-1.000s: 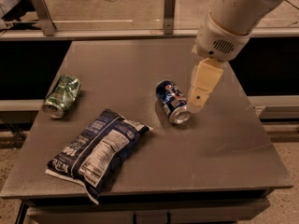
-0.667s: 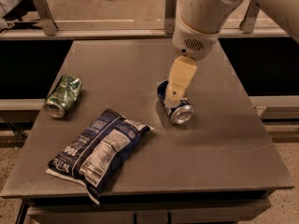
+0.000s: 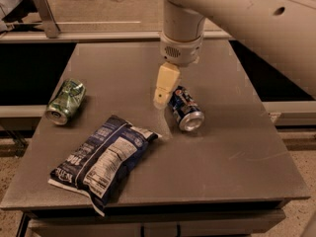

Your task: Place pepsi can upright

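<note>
The pepsi can (image 3: 184,108) lies on its side near the middle of the grey table (image 3: 232,152). It is dark blue with red-and-white marks, and its silver end faces the front right. My gripper (image 3: 162,98) hangs down from the white arm just left of the can's far end, close above the table and right beside the can. The gripper holds nothing that I can see.
A dented green can (image 3: 65,101) lies on its side at the left of the table. A large dark blue chip bag (image 3: 101,159) lies at the front left, near the pepsi can. A metal rail (image 3: 98,35) runs behind the table's far edge.
The arm has swung to the left, from the right side of the pepsi can, across it, to its left side. The can has not moved.
</note>
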Robot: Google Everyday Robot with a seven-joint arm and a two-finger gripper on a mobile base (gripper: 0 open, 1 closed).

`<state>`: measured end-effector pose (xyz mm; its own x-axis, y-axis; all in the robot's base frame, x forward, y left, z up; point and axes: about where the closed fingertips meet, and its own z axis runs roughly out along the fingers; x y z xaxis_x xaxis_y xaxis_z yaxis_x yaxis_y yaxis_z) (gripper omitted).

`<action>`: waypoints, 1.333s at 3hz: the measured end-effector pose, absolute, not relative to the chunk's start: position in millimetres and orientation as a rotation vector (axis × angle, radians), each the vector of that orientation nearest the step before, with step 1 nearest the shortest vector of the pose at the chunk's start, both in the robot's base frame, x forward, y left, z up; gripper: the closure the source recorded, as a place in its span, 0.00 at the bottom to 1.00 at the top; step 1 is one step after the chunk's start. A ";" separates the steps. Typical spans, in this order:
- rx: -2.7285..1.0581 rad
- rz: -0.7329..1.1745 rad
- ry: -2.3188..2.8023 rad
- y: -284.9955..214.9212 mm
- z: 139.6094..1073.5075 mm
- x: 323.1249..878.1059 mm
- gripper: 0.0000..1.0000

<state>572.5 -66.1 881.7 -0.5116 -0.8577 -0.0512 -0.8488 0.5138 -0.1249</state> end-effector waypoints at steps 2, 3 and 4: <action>-0.999 -0.142 2.845 -75.8 856.9 579.2 0.00; -0.845 -0.140 2.902 -72.0 847.9 577.1 0.00; -0.798 -0.130 2.923 -62.8 841.0 574.1 0.18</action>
<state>574.1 -62.8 841.0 -0.8560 -0.5103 -0.0825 -0.5009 0.8583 -0.1112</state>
